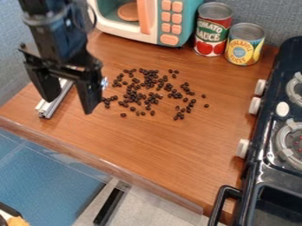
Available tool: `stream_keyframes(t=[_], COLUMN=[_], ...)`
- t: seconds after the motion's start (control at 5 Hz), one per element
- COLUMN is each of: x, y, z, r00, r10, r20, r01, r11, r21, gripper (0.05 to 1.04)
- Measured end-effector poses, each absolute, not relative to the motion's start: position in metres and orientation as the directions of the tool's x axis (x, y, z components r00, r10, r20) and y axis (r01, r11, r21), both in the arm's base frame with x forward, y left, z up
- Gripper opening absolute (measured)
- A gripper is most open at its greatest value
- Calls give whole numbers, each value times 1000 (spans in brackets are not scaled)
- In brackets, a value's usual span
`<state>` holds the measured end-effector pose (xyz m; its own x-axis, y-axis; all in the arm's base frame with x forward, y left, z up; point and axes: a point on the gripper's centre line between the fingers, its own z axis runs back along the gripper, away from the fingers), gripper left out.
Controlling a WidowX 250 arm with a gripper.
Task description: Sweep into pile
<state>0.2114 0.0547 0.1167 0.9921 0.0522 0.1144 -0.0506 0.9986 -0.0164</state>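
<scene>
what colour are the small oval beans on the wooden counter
Dark brown beans, clearest in the camera view.

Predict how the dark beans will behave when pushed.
The beans look small and rounded, so they will probably skid or roll at a light push. Many lie loose with gaps between them, so some may slip past a narrow edge. The counter looks smooth, so strays could travel.

Bright, even light covers the counter [171, 150] — shadows soft — with a pale glint on the metal bar [54, 102].
</scene>
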Motion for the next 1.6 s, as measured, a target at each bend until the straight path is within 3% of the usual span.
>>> stream_keyframes(t=[0.6, 1.0, 1.6], x=[268, 297, 286], y=[105, 144, 174], z=[75, 71, 58], r00=[982, 958, 952], r10=[136, 239, 245], r20=[135, 156, 184], r01=[-143, -249, -260], r11=[989, 967, 964], r21=[47, 48, 60], gripper=[1001, 1001, 1001])
